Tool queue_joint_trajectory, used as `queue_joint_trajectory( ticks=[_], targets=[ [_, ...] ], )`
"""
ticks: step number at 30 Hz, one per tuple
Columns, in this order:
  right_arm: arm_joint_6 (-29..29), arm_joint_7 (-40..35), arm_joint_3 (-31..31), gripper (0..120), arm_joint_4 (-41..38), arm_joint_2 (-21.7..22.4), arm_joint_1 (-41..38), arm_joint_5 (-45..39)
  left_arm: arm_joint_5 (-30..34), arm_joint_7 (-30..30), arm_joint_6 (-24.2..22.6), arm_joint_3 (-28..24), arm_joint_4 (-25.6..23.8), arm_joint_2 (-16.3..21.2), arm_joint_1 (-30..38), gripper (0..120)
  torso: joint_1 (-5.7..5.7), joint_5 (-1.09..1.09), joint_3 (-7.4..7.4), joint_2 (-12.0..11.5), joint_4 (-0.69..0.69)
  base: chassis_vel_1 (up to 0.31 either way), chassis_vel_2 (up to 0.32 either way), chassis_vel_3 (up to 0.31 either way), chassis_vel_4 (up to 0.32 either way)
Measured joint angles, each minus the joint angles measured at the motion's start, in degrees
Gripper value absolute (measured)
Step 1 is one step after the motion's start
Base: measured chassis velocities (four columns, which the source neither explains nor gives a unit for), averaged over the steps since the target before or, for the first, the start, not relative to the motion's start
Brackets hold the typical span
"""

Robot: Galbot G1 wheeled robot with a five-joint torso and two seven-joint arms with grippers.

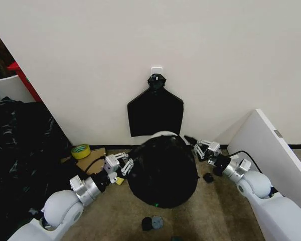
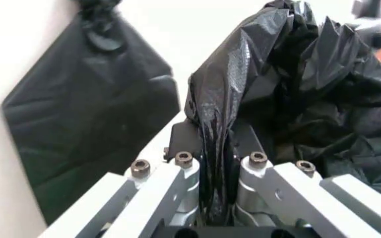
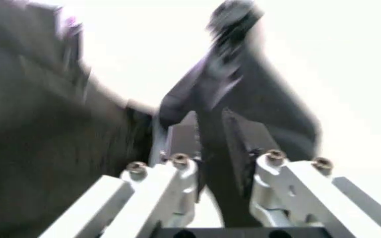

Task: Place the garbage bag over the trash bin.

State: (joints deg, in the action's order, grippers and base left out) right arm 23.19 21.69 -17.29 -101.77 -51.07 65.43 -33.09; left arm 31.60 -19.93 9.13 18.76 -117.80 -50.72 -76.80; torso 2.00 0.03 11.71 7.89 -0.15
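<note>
The black garbage bag lies draped over the trash bin, of which a sliver of white rim shows at the back. My left gripper is at the bag's left side, shut on a fold of the plastic. At the bag's upper right edge, my right gripper has its fingers slightly open. The bin's sides are hidden under the bag.
Another flat black bag hangs from a white wall hook behind the bin. A big black plastic heap fills the left. A tape roll, a leaning white panel and small black scraps lie around.
</note>
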Motion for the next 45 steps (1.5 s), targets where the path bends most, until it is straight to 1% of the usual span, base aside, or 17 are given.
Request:
queue_joint_trajectory(
  ticks=[1,2,3,6,7,8,12,15,16,22,24,29,31,35,38,43,45],
  targets=[
    [-3.5,-11.0,0.1,23,-5.0,-0.4,1.7,1.9,1.6,2.1,-0.9,-0.3,0.0,-0.4,0.0,5,0.00,-0.02,0.00,0.0,0.00,0.000,0.000,0.000,0.000],
    [-3.5,-11.0,0.1,23,-5.0,-0.4,1.7,1.9,1.6,2.1,-0.9,-0.3,0.0,-0.4,0.0,5,0.00,-0.02,0.00,0.0,0.00,0.000,0.000,0.000,0.000],
    [-7.7,-19.2,0.4,28,-8.8,-0.7,2.9,3.4,3.0,4.3,-1.7,-0.6,0.0,-0.6,0.1,5,0.00,-0.03,0.00,0.0,0.00,0.000,0.000,0.000,0.000],
    [-15.1,-32.6,1.4,38,-16.5,-1.1,5.5,2.4,5.7,8.5,-3.2,-1.1,-0.6,-1.0,0.2,5,0.00,-0.01,0.00,0.0,0.00,0.000,0.000,0.000,0.000],
    [-18.5,-37.4,2.0,46,-21.8,-1.2,7.6,0.2,8.2,11.7,-4.4,-1.5,-1.5,-1.3,0.3,5,0.00,-0.02,0.00,0.0,0.00,0.000,0.000,0.000,0.000],
    [-18.5,-37.4,2.0,46,-21.8,-1.2,7.6,0.2,8.2,11.7,-4.4,-1.5,-1.5,-1.3,0.3,5,0.00,-0.02,0.00,0.0,0.00,0.000,0.000,0.000,0.000],
    [-25.7,-42.5,3.8,62,-34.7,-1.8,12.4,-2.3,13.4,17.3,-7.7,-2.4,-4.0,-1.9,0.3,5,0.00,-0.04,-0.01,0.0,-0.02,0.000,0.000,0.000,0.000],
    [-27.7,-42.7,4.1,68,-37.1,-1.8,13.3,-2.4,14.5,18.8,-8.6,-2.7,-4.6,-2.1,0.4,5,-0.01,-0.01,-0.01,0.0,-0.02,0.000,0.000,0.000,0.000],
    [-30.7,-43.1,4.9,73,-39.7,-1.7,14.2,-2.5,15.3,20.5,-9.5,-3.0,-5.2,-2.7,0.3,5,-0.01,-0.02,-0.01,0.0,-0.01,0.000,0.000,0.000,0.000],
    [-35.8,-44.8,9.9,48,-40.3,-1.7,16.0,2.5,12.5,21.5,-8.7,-3.4,-5.6,-4.3,-0.6,5,-0.01,-0.01,-0.01,0.0,-0.01,0.000,0.000,0.000,0.000],
    [-36.6,-45.2,11.1,45,-39.8,-2.0,15.8,2.9,11.4,21.4,-8.2,-3.4,-5.6,-4.4,-0.7,5,-0.01,0.00,-0.01,0.0,-0.01,0.000,0.000,0.000,0.000],
    [-40.4,-47.9,18.2,23,-35.5,-4.3,12.4,5.5,7.2,19.9,-5.9,-3.5,-5.3,-4.3,-0.9,5,0.00,0.00,-0.01,0.0,0.00,0.000,0.000,0.000,0.000],
    [-40.9,-48.2,18.7,22,-35.1,-4.5,12.0,5.7,6.8,19.8,-5.7,-3.5,-5.2,-4.3,-0.9,5,0.00,0.01,-0.01,0.0,0.00,0.000,0.000,0.000,0.000],
    [-45.7,-51.0,23.4,1,-31.9,-6.6,8.4,8.5,2.8,18.8,-4.0,-4.0,-3.8,-4.4,-0.7,5,0.00,-0.01,0.00,0.0,0.00,0.000,0.000,0.000,0.000],
    [-49.0,-52.9,25.0,0,-31.3,-7.1,7.1,8.8,1.1,18.3,-3.2,-4.4,-2.9,-4.4,-0.5,5,0.00,-0.01,0.00,0.0,0.00,0.000,0.000,0.000,0.000],
    [-51.1,-54.6,26.5,0,-30.2,-7.7,4.9,7.5,-1.5,17.4,-1.8,-5.4,-1.5,-4.8,-0.2,5,0.00,-0.01,0.00,0.0,0.00,0.000,0.000,0.000,0.000],
    [-52.7,-56.1,27.2,0,-29.9,-8.0,3.0,4.2,-2.6,17.0,-1.0,-5.8,-1.0,-5.1,-0.1,5,0.00,-0.01,0.00,0.0,0.00,0.000,0.000,0.000,0.000]
  ],
)
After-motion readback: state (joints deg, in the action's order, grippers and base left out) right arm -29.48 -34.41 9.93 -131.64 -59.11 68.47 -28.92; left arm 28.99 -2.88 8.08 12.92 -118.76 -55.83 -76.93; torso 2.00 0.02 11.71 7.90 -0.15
